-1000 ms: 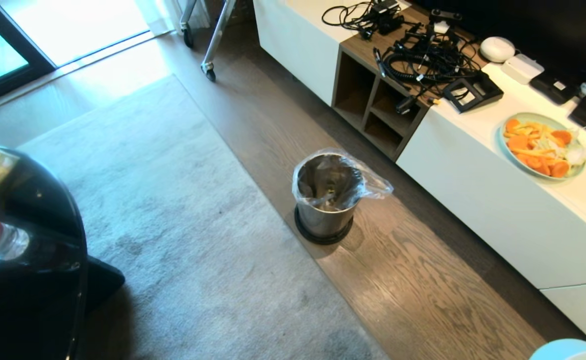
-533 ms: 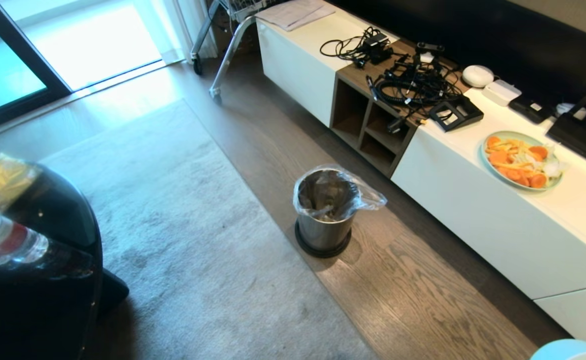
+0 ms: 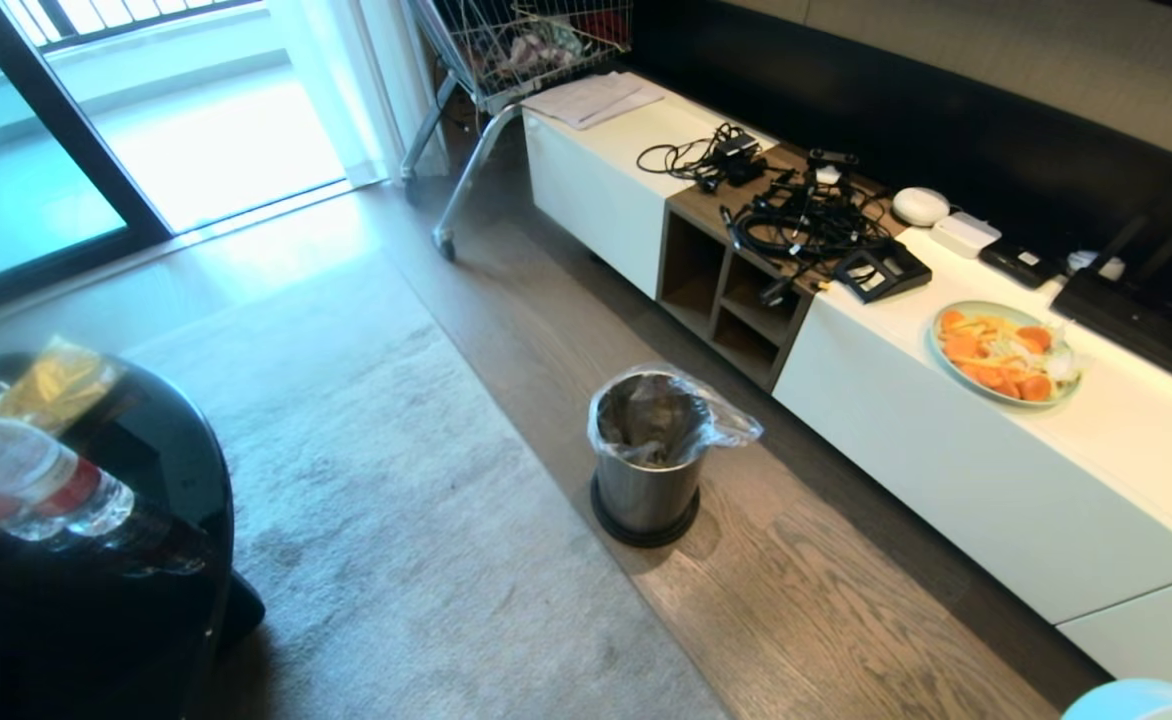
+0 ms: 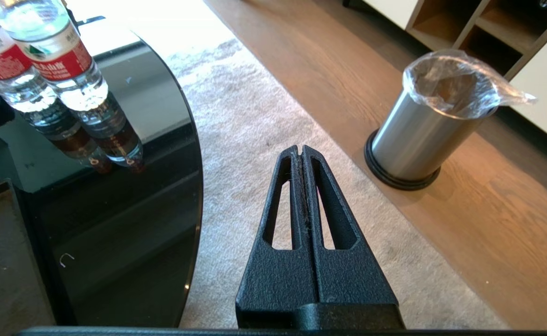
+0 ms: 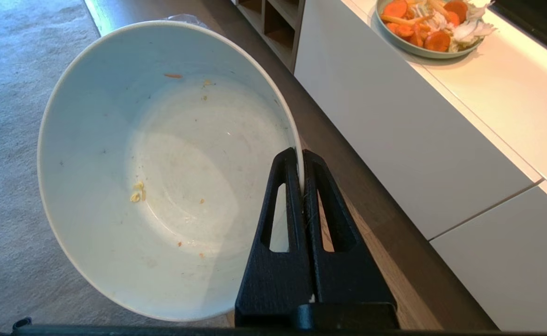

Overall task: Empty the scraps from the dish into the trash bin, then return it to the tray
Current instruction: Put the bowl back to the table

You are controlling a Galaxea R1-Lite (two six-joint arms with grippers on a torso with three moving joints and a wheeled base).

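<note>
Emptying looks done: right gripper (image 5: 303, 161) pinches the nearly clean dish (image 5: 161, 172) by its rim (left gripper (image 4: 302, 154) pressed together, idle), beside the trash bin (image 3: 646, 455); next, find the tray.

one trash bin (image 3: 646, 455), one dish (image 5: 161, 172), one green plate (image 3: 1004, 353) of orange slices, two water bottles (image 4: 45, 51), one round black table (image 4: 115, 186), one rug (image 3: 396, 520).

The right end effector (image 5: 302, 156) is clamped tight on the rim of the dish (image 5: 161, 172), tilting it. The left end effector (image 4: 302, 151) hangs empty, fingers pressed together.
</note>
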